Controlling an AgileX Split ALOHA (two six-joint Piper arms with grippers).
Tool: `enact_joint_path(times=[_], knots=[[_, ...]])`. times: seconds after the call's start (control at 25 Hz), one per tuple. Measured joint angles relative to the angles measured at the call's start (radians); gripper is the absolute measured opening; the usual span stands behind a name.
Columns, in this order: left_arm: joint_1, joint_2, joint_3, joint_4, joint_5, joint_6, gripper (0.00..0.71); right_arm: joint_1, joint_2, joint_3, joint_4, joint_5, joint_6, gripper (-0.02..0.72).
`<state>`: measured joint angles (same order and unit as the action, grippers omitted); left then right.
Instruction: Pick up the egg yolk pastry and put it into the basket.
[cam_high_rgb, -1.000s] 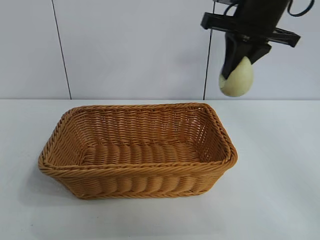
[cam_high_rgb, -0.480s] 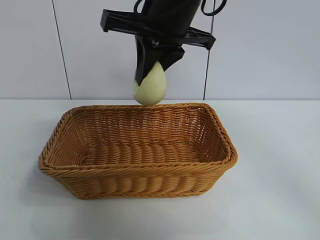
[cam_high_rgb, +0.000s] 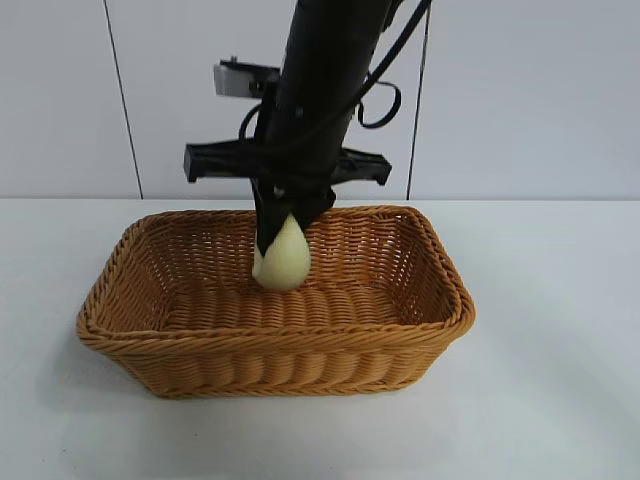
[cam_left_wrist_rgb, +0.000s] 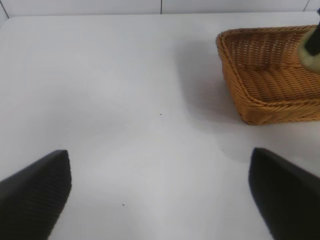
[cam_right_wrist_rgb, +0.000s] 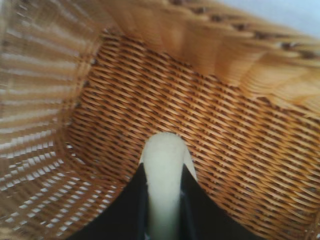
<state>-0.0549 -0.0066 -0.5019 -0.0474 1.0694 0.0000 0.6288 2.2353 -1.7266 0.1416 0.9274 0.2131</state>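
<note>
Counter (cam_high_rgb: 560, 350): plain white, smooth, meeting a pale panelled wall at its far edge.
On the counter: the basket (cam_high_rgb: 270, 345), orange-brown wicker, rectangular, upright, its base flat on the surface.
Basket's place: about mid-counter, slightly left in the exterior view.

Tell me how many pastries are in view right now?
1: the egg yolk pastry, clamped in the right gripper, hanging inside the basket. None elsewhere.
</note>
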Motion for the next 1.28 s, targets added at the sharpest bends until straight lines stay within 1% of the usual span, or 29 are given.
enact_joint_path(times=[0.04, 0.08, 0.2, 0.24, 0.28, 0.32, 0.4, 0.52, 0.56, 0.64, 0.72, 0.84, 0.96, 1.28], knots=[[0.0, 0.0, 0.0, 0.0, 0.0, 0.0, 0.692, 0.0, 0.0, 0.0, 0.0, -0.001, 0.0, 0.193], [0.0, 0.0, 0.0, 0.0, 0.0, 0.0, 0.692, 0.0, -0.001, 0.0, 0.0, -0.001, 0.0, 0.253], [0.0, 0.0, 0.0, 0.0, 0.0, 0.0, 0.692, 0.0, -0.002, 0.0, 0.0, 0.007, 0.0, 0.509], [0.0, 0.0, 0.0, 0.0, 0.0, 0.0, 0.692, 0.0, -0.002, -0.002, 0.0, 0.02, -0.002, 0.594], [0.0, 0.0, 0.0, 0.0, 0.0, 0.0, 0.692, 0.0, -0.002, -0.007, 0.0, 0.035, -0.006, 0.635], [0.0, 0.0, 0.0, 0.001, 0.0, 0.0, 0.692, 0.0, -0.003, -0.014, -0.001, 0.054, -0.011, 0.656], [0.0, 0.0, 0.0, 0.002, 0.0, 0.0, 0.692, 0.0, -0.011, -0.043, -0.012, 0.101, -0.015, 0.678], [0.0, 0.0, 0.0, 0.003, 0.0, 0.0, 0.692, 0.0, -0.027, -0.122, -0.061, 0.188, -0.016, 0.689], [0.0, 0.0, 0.0, 0.003, 0.0, 0.0, 0.692, 0.0, -0.033, -0.16, -0.09, 0.227, -0.016, 0.689], [0.0, 0.0, 0.0, 0.003, 0.0, 0.0, 0.692, 0.0, -0.037, -0.229, -0.142, 0.269, -0.015, 0.689], [0.0, 0.0, 0.0, 0.003, 0.0, 0.0, 0.692, -0.001, -0.045, -0.288, -0.174, 0.276, -0.01, 0.689], [0.0, 0.0, 0.0, 0.003, 0.0, 0.0, 0.692, -0.021, -0.055, -0.337, -0.181, 0.278, -0.001, 0.692], [0.0, 0.0, 0.0, 0.002, 0.0, 0.0, 0.692, -0.069, -0.058, -0.343, -0.181, 0.283, 0.001, 0.695], [0.0, 0.0, 0.0, 0.001, 0.0, 0.0, 0.692, -0.311, -0.057, -0.343, -0.188, 0.289, 0.0, 0.695]])
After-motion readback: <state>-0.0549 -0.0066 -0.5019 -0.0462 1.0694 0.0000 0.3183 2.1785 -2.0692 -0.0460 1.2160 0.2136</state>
